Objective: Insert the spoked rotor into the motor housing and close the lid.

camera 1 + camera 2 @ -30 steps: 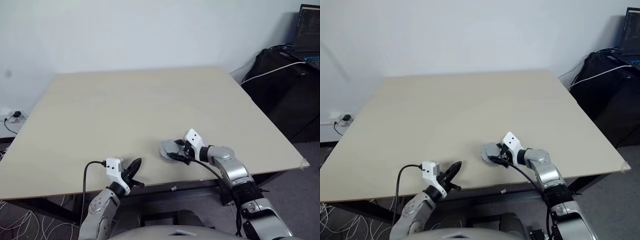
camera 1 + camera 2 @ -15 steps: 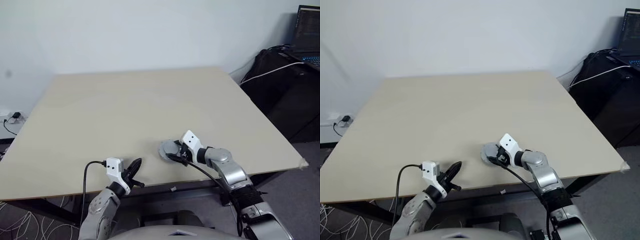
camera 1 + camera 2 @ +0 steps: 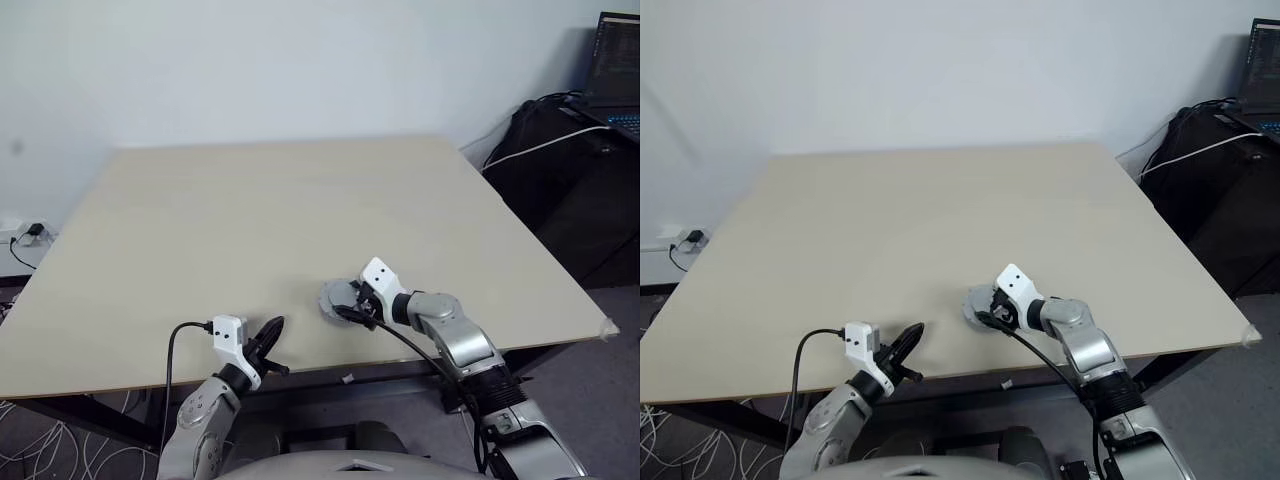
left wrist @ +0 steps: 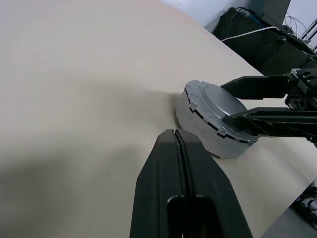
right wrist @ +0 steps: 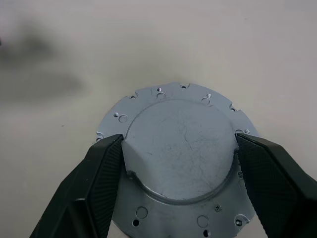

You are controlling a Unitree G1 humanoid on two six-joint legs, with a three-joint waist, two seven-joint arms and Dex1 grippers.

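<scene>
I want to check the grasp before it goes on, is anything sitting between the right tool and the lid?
Nothing visible. The right tool straddles the lid, one finger at each side of its raised round centre, with bare table around it. The left tool is shut, short of the lid and off to one side.

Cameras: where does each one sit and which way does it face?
Head stereo pair: on the head, looking forward and down over the table; both arms show.
Left wrist: along the shut left end effector toward the lid.
Right wrist: down between the right end effector fingers, which straddle the lid's raised centre.
Shared: both wrist views show the lid and the right end effector's fingers at its sides.
</scene>
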